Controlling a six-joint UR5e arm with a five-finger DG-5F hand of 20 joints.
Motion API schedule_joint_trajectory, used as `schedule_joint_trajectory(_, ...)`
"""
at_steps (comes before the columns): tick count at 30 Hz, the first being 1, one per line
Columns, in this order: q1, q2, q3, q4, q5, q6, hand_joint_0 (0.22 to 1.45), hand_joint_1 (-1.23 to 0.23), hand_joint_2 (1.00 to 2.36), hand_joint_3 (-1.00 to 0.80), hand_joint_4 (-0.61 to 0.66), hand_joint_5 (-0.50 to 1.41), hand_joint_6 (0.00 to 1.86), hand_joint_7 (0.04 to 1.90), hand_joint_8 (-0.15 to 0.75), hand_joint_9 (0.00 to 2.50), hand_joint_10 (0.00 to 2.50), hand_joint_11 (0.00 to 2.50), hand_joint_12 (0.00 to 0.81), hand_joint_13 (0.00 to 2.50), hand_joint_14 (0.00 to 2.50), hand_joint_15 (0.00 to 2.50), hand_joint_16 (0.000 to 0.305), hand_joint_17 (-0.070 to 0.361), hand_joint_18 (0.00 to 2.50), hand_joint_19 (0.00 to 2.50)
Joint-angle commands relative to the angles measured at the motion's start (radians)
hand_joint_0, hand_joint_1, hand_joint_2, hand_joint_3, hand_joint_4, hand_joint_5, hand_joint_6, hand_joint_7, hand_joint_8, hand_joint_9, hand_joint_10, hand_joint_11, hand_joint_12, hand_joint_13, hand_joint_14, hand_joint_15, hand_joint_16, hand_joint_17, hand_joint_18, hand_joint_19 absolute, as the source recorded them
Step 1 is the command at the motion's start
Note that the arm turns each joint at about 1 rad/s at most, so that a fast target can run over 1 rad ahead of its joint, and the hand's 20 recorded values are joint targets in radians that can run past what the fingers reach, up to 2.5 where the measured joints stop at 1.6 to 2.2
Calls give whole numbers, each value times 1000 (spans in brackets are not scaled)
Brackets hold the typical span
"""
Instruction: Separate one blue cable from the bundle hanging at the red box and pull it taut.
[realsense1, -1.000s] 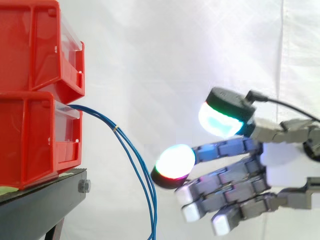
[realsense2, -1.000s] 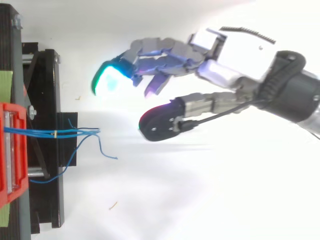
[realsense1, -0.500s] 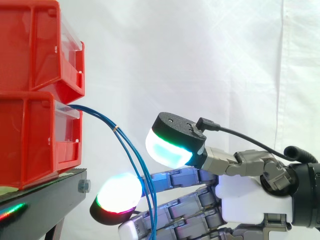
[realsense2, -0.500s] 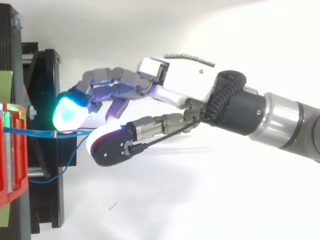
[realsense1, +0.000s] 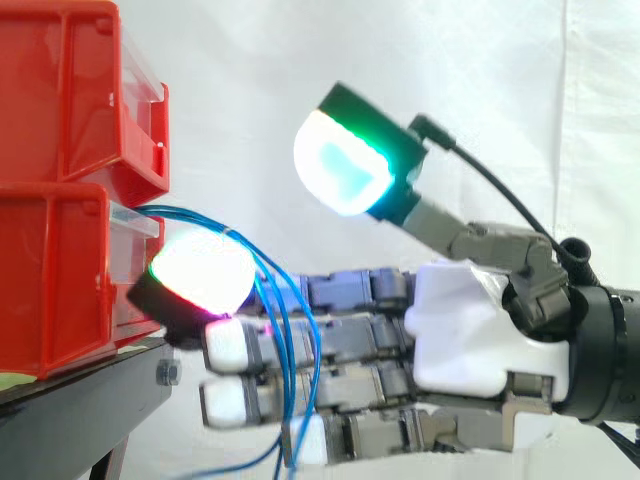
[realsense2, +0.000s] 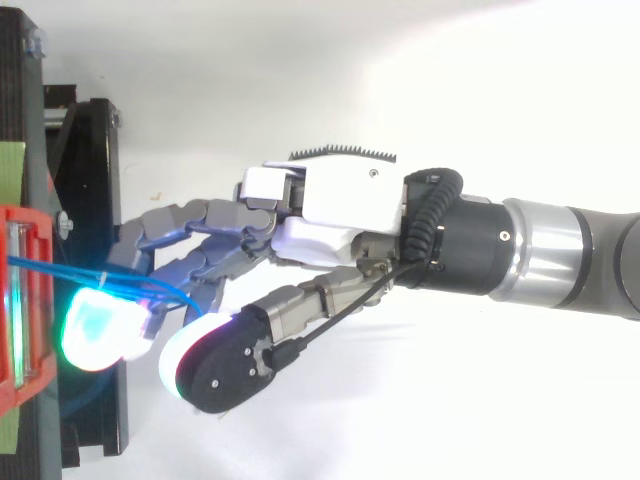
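Cables (realsense1: 283, 345) arc from red box (realsense1: 60, 280) downward (draped over robot hand (realsense1: 460, 330)).

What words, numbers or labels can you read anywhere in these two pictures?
None: no readable words, numbers or signs stand on the red bins, the black stand, the hand or the blue cables.

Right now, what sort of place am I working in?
Likely a lab test rig rather than a real workshop: a white curtain as backdrop, red bins stacked on a black stand, and blue cables hanging from the lower bin by the hand.
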Motion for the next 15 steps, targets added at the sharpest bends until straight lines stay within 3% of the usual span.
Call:
schedule_joint_trajectory(1, -3, 0, 1, 20, -9, 3, 555, -604, 1000, -500, 275, -179, 503, 933, 220, 604, 19, 762, 352, 536, 23, 804, 47, 105, 678, 815)
schedule_joint_trajectory(5, -5, 0, 1, 10, 10, -65, 556, -603, 1000, -500, 278, -179, 503, 932, 220, 607, 19, 765, 352, 536, 22, 798, 46, 105, 679, 817)
schedule_joint_trajectory(15, -18, 0, -1, 7, 10, -80, 559, -600, 1000, -500, 279, -179, 503, 935, 214, 594, 17, 757, 344, 524, 22, 798, 47, 105, 677, 816)
